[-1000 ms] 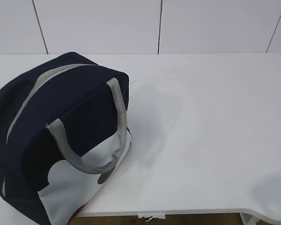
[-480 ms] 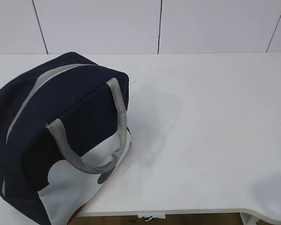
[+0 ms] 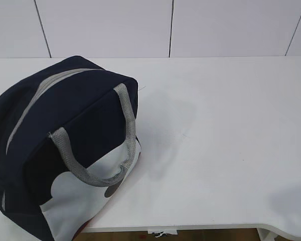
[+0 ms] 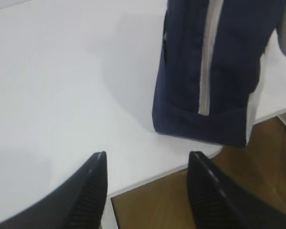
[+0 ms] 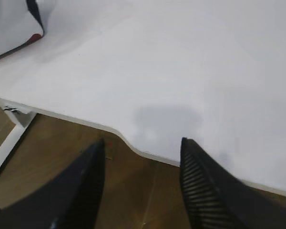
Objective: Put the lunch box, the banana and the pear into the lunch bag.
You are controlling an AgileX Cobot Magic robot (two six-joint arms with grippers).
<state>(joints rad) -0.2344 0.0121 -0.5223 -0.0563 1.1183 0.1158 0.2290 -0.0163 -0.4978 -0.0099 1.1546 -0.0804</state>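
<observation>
Boxy navy-blue fabric lunch bag (image 3: 65, 150) zipped, lower left on my white worktop (image 3: 226, 140), both grippers' fingers (image 4: 96, 191) spread, empty

The lunch bag (image 3: 60, 150) fills the counter's (image 3: 226, 145) front left corner, overhanging the front edge, its grey handle (image 3: 98, 150) arching toward the middle. From the bag across to the right edge and back to the rear wall, the surface lies bare. Both pincers hang spread wide above the front edge, touching nothing.
</observation>
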